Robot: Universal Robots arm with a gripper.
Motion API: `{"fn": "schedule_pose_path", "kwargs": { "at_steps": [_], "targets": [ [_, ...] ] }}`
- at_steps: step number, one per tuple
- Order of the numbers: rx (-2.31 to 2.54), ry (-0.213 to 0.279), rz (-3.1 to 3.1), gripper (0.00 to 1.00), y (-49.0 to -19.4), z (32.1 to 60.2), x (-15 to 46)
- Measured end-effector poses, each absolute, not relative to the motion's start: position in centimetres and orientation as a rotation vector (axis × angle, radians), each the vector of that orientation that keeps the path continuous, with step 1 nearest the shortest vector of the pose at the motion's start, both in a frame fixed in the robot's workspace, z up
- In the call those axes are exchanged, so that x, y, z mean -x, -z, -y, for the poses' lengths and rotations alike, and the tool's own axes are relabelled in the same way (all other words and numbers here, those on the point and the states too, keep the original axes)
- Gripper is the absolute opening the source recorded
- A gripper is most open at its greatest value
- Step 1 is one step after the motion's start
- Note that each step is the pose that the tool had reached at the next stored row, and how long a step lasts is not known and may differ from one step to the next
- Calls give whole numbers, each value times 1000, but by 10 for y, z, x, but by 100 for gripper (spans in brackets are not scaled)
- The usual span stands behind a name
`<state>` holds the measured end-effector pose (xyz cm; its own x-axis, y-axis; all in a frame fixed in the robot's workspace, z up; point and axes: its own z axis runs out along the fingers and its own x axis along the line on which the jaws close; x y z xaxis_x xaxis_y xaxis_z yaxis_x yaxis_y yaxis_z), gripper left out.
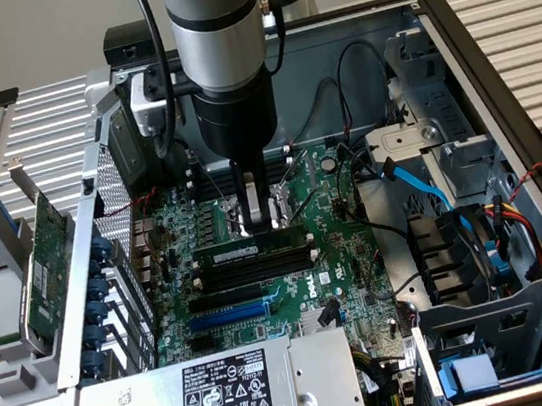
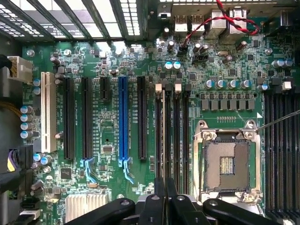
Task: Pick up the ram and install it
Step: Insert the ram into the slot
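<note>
The hand (image 1: 261,223) hangs tips-down inside the open case (image 1: 503,130), fingers pressed together; in the wrist view they meet with no gap worth the name (image 2: 164,201). The ram (image 1: 256,251) stands on edge in the bank of memory slots (image 1: 260,270) on the motherboard (image 1: 345,263), just on the near side of the CPU socket (image 2: 228,164).

The ram's long axis runs across the exterior view, left to right, along the slots. The hand is directly above it, about at mid-length, so the ram lies straight below the tips rather than off to a side.

Whether the tips touch the top edge or stop just short cannot be told. The finger bodies cover that contact, and the hand appears closed on nothing. Nor is it clear that the stick is fully down or that the end clips (image 1: 196,265) have latched. From the wrist, the ram is hard to separate from the dark slots.
</note>
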<state>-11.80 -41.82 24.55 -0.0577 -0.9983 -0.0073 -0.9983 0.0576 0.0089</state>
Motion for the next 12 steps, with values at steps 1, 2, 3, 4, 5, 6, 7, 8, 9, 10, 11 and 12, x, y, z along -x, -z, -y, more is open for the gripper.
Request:
{"fn": "schedule_pose_path", "kwargs": {
  "at_steps": [1,2,3,4,5,6,7,8,9,10,11,12],
  "targets": [
    [-2156,18,2284,12,-245,418,118],
    [-2156,18,2284,12,-245,418,118],
    [-2156,18,2284,12,-245,419,118],
    [-2156,18,2284,12,-244,419,118],
    [-2156,18,2284,12,-244,419,118],
    [-2156,18,2284,12,-244,419,118],
    [-2156,18,2284,12,-243,419,118],
    [-2156,17,2284,12,-243,419,118],
    [-2156,17,2285,12,-243,419,119],
    [-2157,16,2285,12,-243,419,119],
    [-2157,15,2285,12,-243,419,120],
    [-2158,14,2286,12,-243,419,120]
  ]
}}
